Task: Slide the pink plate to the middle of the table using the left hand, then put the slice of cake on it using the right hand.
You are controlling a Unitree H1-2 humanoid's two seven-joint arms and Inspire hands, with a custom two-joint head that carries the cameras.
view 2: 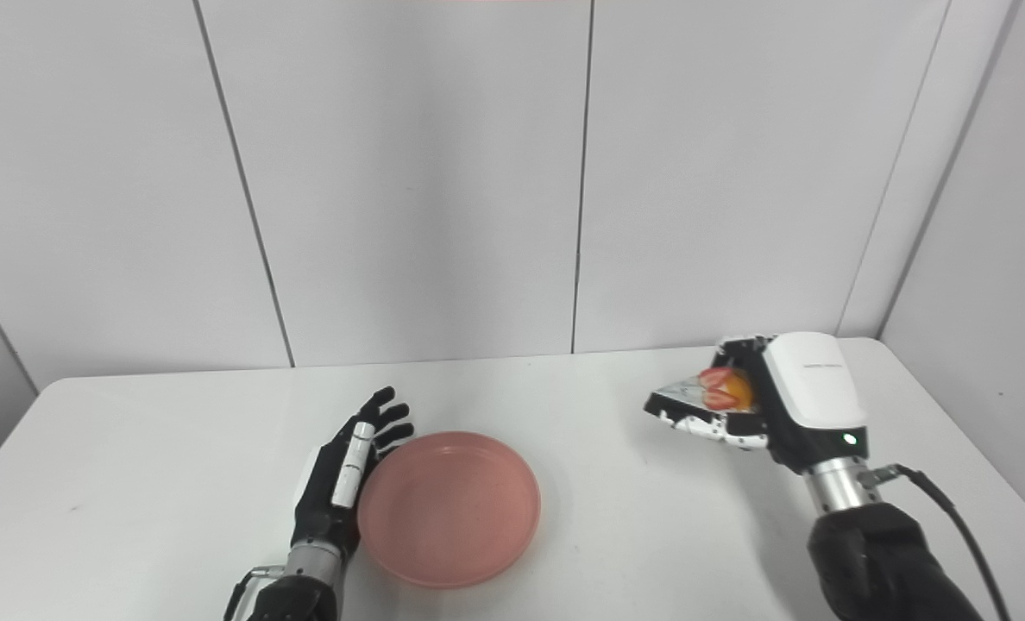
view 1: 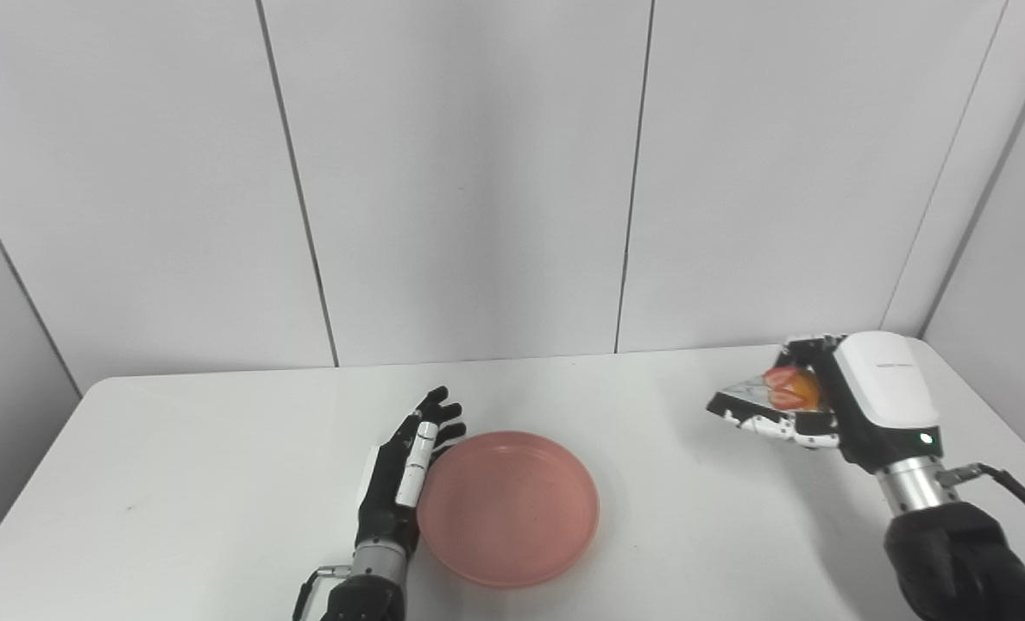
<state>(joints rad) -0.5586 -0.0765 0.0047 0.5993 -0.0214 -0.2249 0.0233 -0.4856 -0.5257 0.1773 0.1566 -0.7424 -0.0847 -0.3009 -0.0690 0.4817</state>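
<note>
Near the front middle of the white surface (view 1: 219, 448) lay one pink plate (view 1: 508, 509), empty. Left robot hand (view 1: 405, 470) stood edge-on against the plate's left rim, fingers straight and spread, holding nothing; judged placed so as a flat pusher for sliding the plate rightward. Right robot hand (view 1: 793, 405) was clamped on one slice of cake (view 1: 771, 390), held clear above the surface at far right, well apart from the plate, tip pointing left; judged ready for carrying over. Count: one plate, one cake slice, two hands.
</note>
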